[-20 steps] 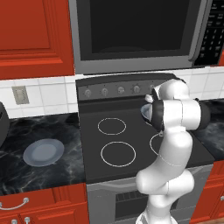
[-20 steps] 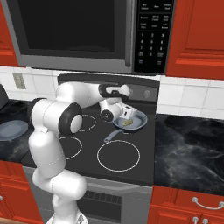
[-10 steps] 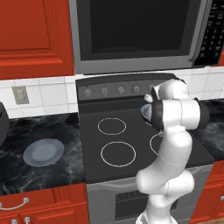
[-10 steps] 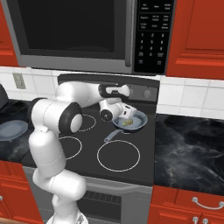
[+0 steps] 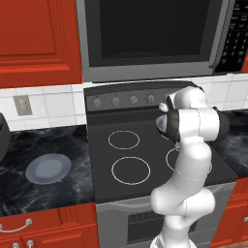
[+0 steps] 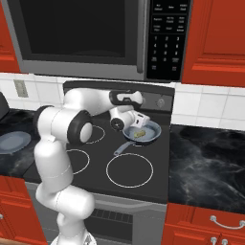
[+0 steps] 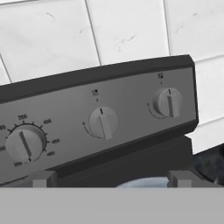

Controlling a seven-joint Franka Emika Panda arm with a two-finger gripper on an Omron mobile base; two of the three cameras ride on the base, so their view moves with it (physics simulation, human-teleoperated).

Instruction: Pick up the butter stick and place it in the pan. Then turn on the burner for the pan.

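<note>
A: Where was the butter stick (image 6: 138, 135)?
B: It lay in the pan (image 6: 154, 135) on the stove's (image 6: 95, 177) back right burner.
A: And the gripper (image 6: 141, 120)?
B: Its jaws stood wide apart, empty, just above the pan's rear rim, facing 2 small knobs (image 7: 103, 123) on the control panel (image 7: 65, 109).

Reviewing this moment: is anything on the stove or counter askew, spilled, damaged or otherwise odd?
Nothing stands out. The butter stick lies inside the pan on the rear right burner, nothing spilled around it. The plate sits flat on the counter left of the stove. The open gripper faces the stove's knobs, touching none.
</note>
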